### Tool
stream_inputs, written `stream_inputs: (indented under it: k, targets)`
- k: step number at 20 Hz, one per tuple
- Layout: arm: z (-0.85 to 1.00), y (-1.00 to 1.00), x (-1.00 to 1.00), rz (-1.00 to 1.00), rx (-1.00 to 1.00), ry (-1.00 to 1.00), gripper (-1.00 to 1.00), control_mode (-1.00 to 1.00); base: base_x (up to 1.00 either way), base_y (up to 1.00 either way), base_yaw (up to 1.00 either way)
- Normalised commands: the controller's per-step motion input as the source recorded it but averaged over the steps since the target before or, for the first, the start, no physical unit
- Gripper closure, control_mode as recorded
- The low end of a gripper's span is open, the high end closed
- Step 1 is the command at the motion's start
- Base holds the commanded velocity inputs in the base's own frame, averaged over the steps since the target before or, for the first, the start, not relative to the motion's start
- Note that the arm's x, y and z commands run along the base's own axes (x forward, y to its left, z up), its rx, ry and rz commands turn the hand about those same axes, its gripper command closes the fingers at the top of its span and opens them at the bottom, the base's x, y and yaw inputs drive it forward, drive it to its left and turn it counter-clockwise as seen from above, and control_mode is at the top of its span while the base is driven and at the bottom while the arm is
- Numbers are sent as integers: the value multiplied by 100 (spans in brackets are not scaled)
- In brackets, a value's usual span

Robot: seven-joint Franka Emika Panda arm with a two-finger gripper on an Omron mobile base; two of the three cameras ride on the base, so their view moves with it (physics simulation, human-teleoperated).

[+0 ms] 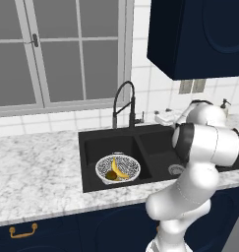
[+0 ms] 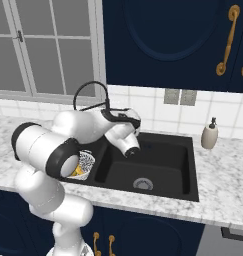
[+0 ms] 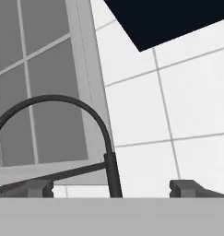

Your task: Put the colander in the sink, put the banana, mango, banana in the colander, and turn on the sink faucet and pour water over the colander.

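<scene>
Colander [image 1: 118,169] sits in the left basin of the black sink [image 1: 91,140], a banana [image 1: 118,170] and mango [image 1: 110,175] inside it; the gripper [image 3: 111,188], jaws spread wide and empty, faces the gooseneck faucet [image 3: 81,108] beside the window [image 1: 57,49]

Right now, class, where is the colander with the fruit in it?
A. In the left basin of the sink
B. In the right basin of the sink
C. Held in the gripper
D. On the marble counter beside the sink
A: in the left base view the colander, with a banana inside, sits in the left basin of the black sink, while the right basin holds no colander.
</scene>
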Motion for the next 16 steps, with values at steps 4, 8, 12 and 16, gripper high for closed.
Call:
stream_inputs:
  k: [4,8,12,16]
  targets:
    - [-45,-11,3,13,15,0,-100,-100,0,0,0]
    - [-37,0,15,14,1,0,-100,-100,0,0,0]
    - [-8,3,22,0,-5,6,-100,-100,0,0,0]
    - [-17,16,35,-5,-12,7,-100,-100,0,0,0]
